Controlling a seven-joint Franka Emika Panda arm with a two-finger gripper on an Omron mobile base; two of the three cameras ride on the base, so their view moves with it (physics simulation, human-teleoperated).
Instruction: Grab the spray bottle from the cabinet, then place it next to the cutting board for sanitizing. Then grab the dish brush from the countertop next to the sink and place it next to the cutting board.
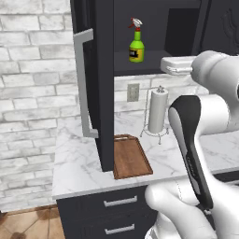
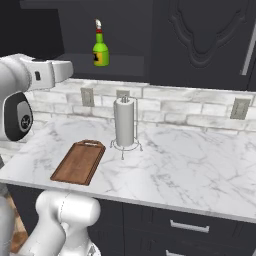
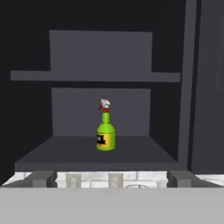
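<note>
The spray bottle [image 3: 105, 131] stands upright at centre frame on the open cabinet [image 3: 96, 155] shelf (door swung aside). The gripper [image 3: 112, 178] fingers sit wide apart, lower frame, holding nothing.

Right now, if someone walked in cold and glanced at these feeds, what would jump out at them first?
Probably the green spray bottle, standing upright and alone on the lower shelf of the open dark cabinet, straight ahead in the hand view. Below it on the marble countertop, the reddish wooden cutting board lies flat, with a paper towel roll upright beside it near the wall.
</note>
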